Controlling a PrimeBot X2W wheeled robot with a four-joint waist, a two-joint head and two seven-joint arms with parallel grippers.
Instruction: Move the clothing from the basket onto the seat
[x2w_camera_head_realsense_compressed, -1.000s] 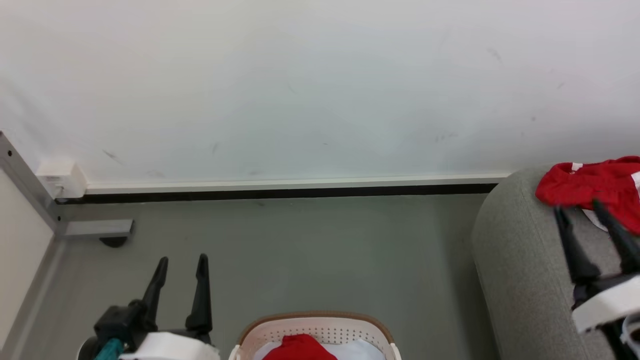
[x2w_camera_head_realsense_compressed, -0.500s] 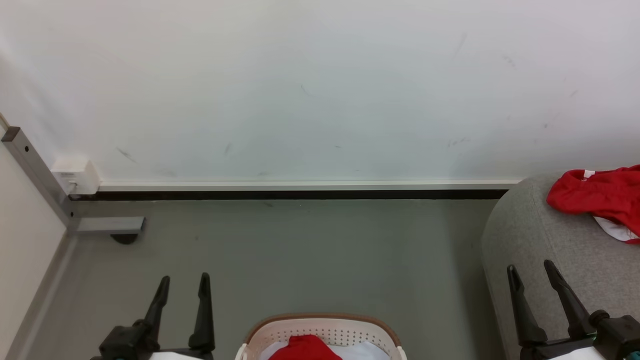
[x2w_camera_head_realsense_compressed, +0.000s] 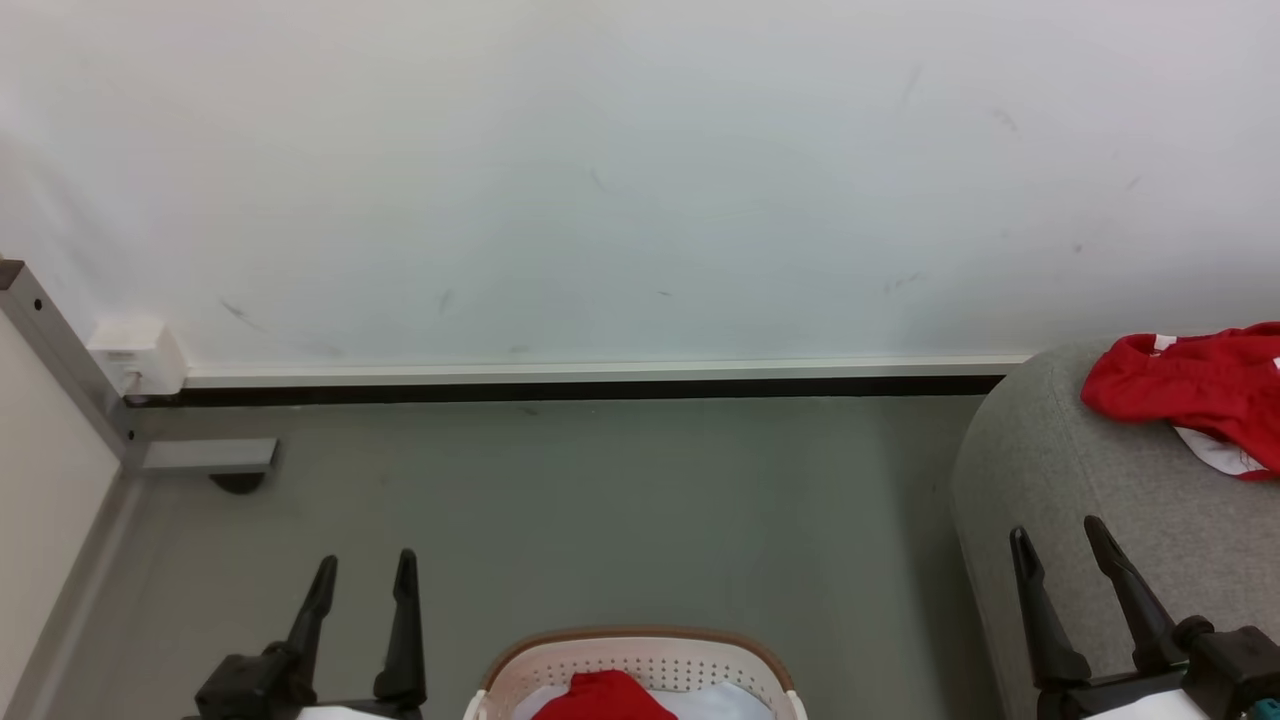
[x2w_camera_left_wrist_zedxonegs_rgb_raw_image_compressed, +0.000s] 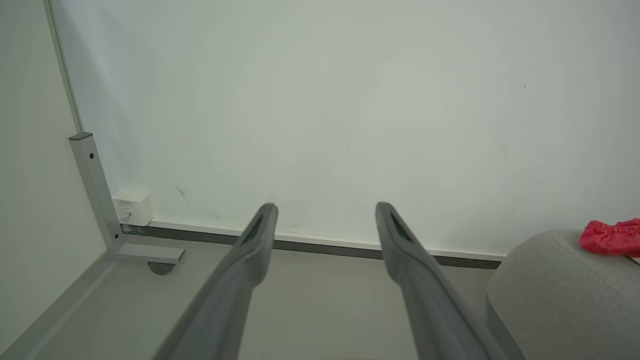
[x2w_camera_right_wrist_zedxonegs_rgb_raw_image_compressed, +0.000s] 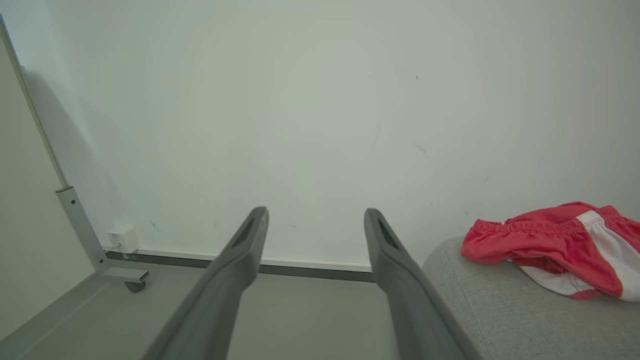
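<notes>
A red garment with white panels (x2w_camera_head_realsense_compressed: 1200, 395) lies on the grey seat (x2w_camera_head_realsense_compressed: 1080, 500) at the right; it also shows as clothing (x2w_camera_right_wrist_zedxonegs_rgb_raw_image_compressed: 550, 252) on the seat (x2w_camera_right_wrist_zedxonegs_rgb_raw_image_compressed: 500, 310) and as a red edge (x2w_camera_left_wrist_zedxonegs_rgb_raw_image_compressed: 610, 236). Another red piece (x2w_camera_head_realsense_compressed: 603, 697) sits in the cream basket (x2w_camera_head_realsense_compressed: 640, 660) at the bottom centre, on pale blue-white cloth. My left gripper (x2w_camera_head_realsense_compressed: 365, 568) stands open and empty left of the basket. My right gripper (x2w_camera_head_realsense_compressed: 1058, 536) stands open and empty over the seat's front, well short of the red garment. Both wrist views show spread fingers with nothing between them.
A white wall with a dark skirting line (x2w_camera_head_realsense_compressed: 560, 388) runs behind the grey floor. A grey metal post with a foot and caster (x2w_camera_head_realsense_compressed: 200, 458) and a white wall box (x2w_camera_head_realsense_compressed: 135, 355) stand at the left.
My right gripper has pulled back and down from the red garment on the seat, leaving it lying there. The left gripper has sunk lower in the head view. The view shifted slightly.
</notes>
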